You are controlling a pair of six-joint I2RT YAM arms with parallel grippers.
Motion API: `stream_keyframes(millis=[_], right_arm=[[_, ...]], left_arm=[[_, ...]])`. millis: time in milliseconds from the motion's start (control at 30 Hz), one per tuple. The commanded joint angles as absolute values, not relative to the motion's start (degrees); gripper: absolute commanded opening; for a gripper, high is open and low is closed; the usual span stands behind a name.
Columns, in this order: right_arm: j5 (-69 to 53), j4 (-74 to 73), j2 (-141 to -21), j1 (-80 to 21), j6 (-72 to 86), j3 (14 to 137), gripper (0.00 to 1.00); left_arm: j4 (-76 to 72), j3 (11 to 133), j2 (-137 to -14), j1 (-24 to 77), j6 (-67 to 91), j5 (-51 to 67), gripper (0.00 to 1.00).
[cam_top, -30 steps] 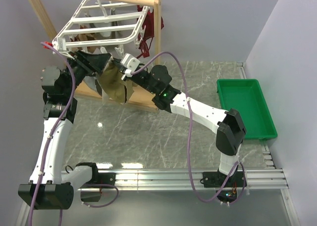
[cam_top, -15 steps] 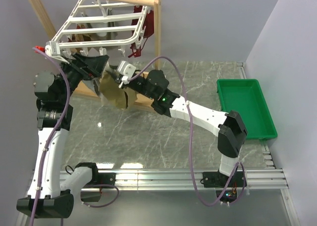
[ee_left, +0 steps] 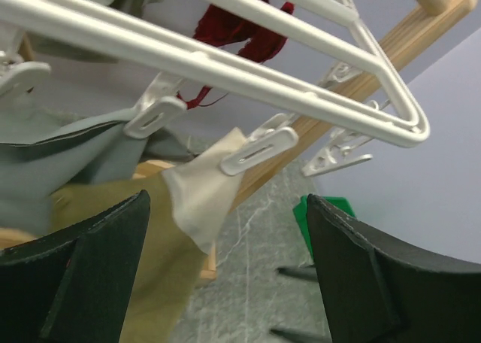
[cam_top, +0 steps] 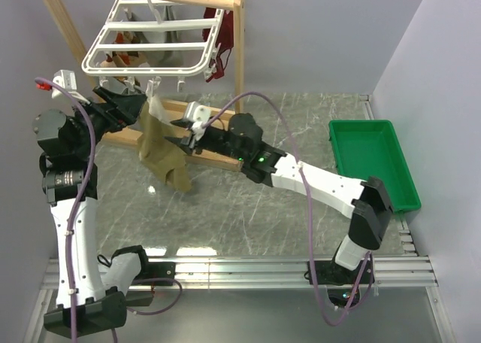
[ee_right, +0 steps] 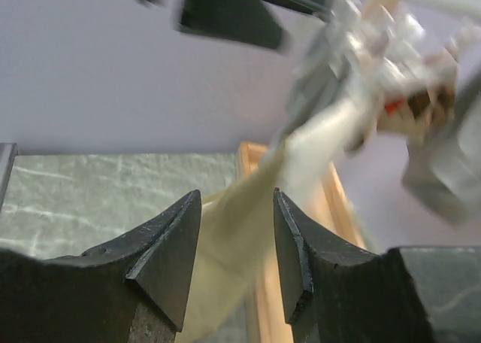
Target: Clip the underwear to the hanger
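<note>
Left gripper was spread wide with nothing between its fingers. It was held just left of the underwear, under the near rim of the hanger.

Right gripper had its jaws apart, pointing at the cloth from the right. The right wrist view was blurred; a pale strip of cloth showed beyond the gap and no pinch was seen.

The underwear hung free from one clip on the near rim. The clip was closed on an upper corner of the cloth. The lower edge dangled above the table, between the two grippers.

Open room: a gap on either side of the cloth at gripper height, and bare tabletop under and to the right of it.

In the way:
- Neighbouring clips crowded along the rim above the left fingers.
- The grey garment hung just behind and left of the underwear.
- The dark red garment hung farther back.
- The lower rail and right post of the wooden frame stand lay behind the cloth.

The green tray sat well apart at the right edge.
</note>
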State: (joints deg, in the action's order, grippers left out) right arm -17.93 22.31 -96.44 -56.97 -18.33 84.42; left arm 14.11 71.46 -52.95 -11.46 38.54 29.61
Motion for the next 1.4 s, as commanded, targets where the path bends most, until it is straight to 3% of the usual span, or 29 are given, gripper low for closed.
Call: stream_keyframes(millis=[0,67,333,667,767,833,933,1000,1033,1133,1167,1367], right_arm=[[-18.7,20.1,-90.1,-53.3,-11.1,80.1,0.51],[-19.2,19.3,-89.3,-51.2,-8.7,78.5,0.51],[-21.4,17.0,-92.4,-44.1,2.4,77.5,0.51],[-25.8,20.4,-101.1,-41.4,13.7,82.0,0.48],[-26.1,20.5,-103.9,-41.3,15.6,84.3,0.48],[-26.2,21.0,-105.6,-41.3,16.6,85.8,0.48],[-26.6,21.5,-106.8,-41.3,17.5,87.2,0.48],[-26.9,21.3,-107.4,-41.3,17.8,88.1,0.48],[-27.2,21.4,-107.7,-41.3,17.8,88.2,0.48],[-28.6,22.7,-108.5,-41.0,19.0,88.3,0.47],[-29.1,23.7,-109.2,-41.0,19.6,88.3,0.48],[-36.2,27.1,-113.7,-39.3,32.8,91.5,0.57]], left_arm=[[16.0,70.9,-51.1,-16.6,34.9,38.7,0.89],[15.6,68.9,-50.8,-19.8,32.0,44.9,0.86],[21.1,62.6,-55.5,-19.4,19.5,49.7,0.76],[7.8,54.1,-56.0,-10.2,20.3,41.7,0.76],[6.2,54.2,-57.6,-6.2,20.7,37.7,0.88],[5.7,54.7,-58.3,-3.0,20.4,29.2,0.87],[6.9,57.0,-60.5,-1.4,19.3,21.1,0.71],[9.6,58.4,-62.1,-1.3,18.5,15.7,0.51],[10.7,59.3,-62.4,-1.3,17.2,14.9,0.33],[11.5,59.6,-61.2,-1.4,15.3,16.4,0.04],[11.2,59.3,-60.7,-1.6,14.7,19.4,0.0],[10.3,56.0,-54.4,-2.7,5.8,31.8,0.0]])
